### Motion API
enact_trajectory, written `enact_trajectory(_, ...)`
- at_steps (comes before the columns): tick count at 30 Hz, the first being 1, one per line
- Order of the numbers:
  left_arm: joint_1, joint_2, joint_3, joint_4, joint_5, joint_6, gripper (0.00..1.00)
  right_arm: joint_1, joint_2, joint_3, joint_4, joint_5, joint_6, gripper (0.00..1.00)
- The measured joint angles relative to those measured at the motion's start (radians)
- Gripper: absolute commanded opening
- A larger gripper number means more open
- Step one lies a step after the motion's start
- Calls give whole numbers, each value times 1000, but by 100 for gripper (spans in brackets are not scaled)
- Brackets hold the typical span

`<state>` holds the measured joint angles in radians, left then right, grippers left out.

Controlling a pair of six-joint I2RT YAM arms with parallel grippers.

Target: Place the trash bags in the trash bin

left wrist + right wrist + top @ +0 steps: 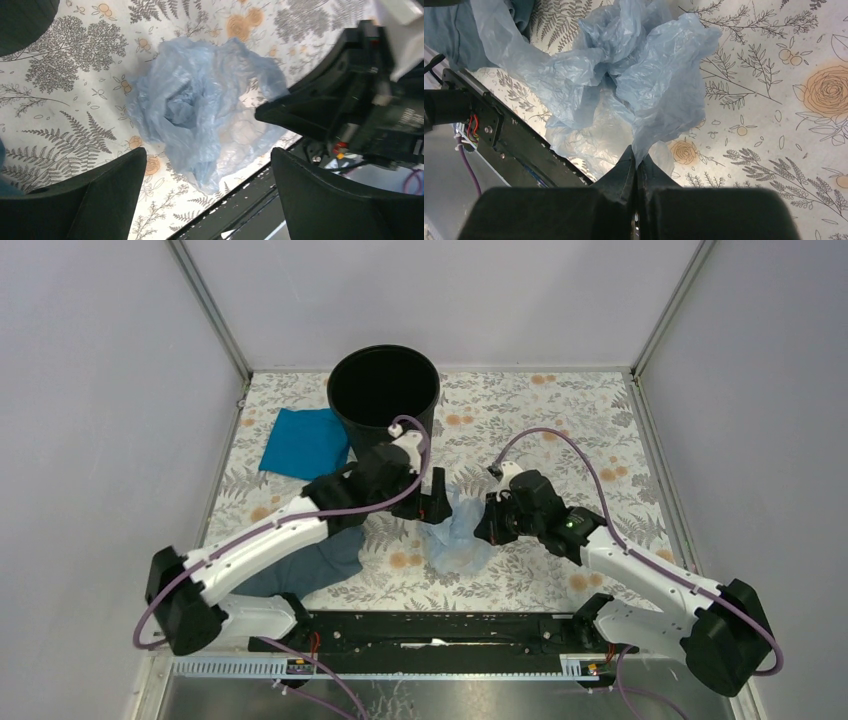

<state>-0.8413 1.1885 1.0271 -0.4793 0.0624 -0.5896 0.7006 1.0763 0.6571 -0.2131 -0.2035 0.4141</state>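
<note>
The pale blue trash bag (pixel 457 533) lies crumpled on the floral table between my two grippers. It also shows in the left wrist view (pixel 200 115) and in the right wrist view (pixel 634 75). My right gripper (pixel 636 159) is shut on an edge of the bag; in the top view it (pixel 489 521) sits at the bag's right side. My left gripper (pixel 207 165) is open, above the bag's left side (pixel 432 502), with nothing between its fingers. The black trash bin (pixel 383 393) stands upright at the back, behind the left arm.
A bright teal folded cloth (pixel 304 442) lies left of the bin. A dull grey-blue cloth (pixel 305 565) lies under the left arm. The black base rail (pixel 440 630) runs along the table's near edge, close to the bag.
</note>
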Motion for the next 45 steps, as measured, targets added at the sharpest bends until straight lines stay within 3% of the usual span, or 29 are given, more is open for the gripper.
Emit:
enact_trajectory(7, -80, 190, 174, -103, -153, 90, 99, 0, -66, 0, -51, 0, -16, 0)
enact_trajectory(14, -81, 328, 270, -137, -183, 160, 96, 0, -94, 0, -83, -1, -37, 0)
enact_trajectory(17, -73, 365, 277, -154, -179, 182, 82, 0, -98, 0, -93, -1, -42, 0)
enact_trajectory(22, -57, 402, 284, -155, -168, 202, 30, 0, -109, 0, -100, 0, -43, 0)
enact_trajectory(26, -55, 402, 284, -142, -180, 209, 1, 1, -128, 0, -121, 35, -21, 0)
enact_trajectory(30, -55, 404, 292, -113, -220, 200, 0, -20, -123, 7, -204, 201, 68, 0)
enact_trajectory(34, -55, 498, 447, -119, -257, 202, 0, -238, -38, 60, -283, 263, 126, 0)
enact_trajectory(37, -53, 717, 790, -153, -330, 224, 0, -461, 89, 187, -332, 224, 121, 0)
enact_trajectory(41, -55, 978, 1340, -177, -418, 301, 0, -640, 367, 766, -540, 202, 40, 0)
enact_trajectory(43, -64, 880, 1260, -52, -432, 358, 0, -644, 367, 974, -497, 183, -1, 0)
enact_trajectory(45, -89, 639, 961, 140, -428, 408, 0, -637, 229, 1026, -373, 127, -40, 0)
